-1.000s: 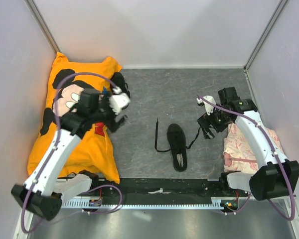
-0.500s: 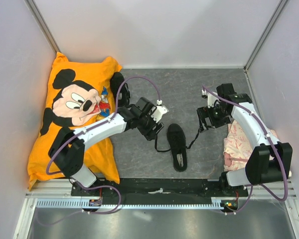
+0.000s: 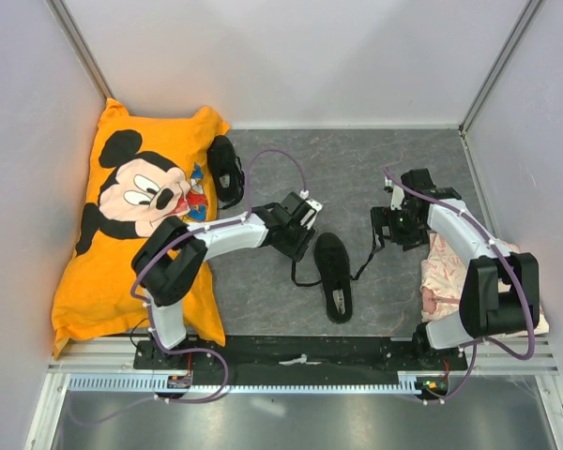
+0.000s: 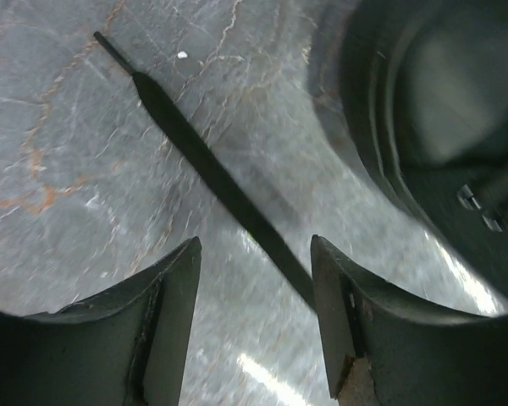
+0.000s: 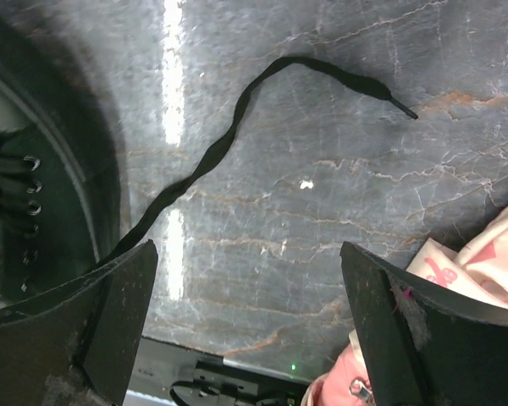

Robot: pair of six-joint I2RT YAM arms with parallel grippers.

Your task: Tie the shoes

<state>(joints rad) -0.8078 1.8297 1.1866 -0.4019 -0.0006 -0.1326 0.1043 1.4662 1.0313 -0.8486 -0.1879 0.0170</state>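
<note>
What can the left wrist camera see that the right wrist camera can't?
Only the left wrist camera shows the straight lace reaching in between the fingers of the open left gripper. Only the right wrist camera shows the wavy lace, the pink-patterned cloth and the wide-open right gripper. Both show the black shoe and the grey table.

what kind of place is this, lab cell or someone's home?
Most likely a lab robot cell, not a home: plain white walls box in a small table, the left arm and right arm bolt to a metal rail, and the shoe and pillow look like props.
</note>
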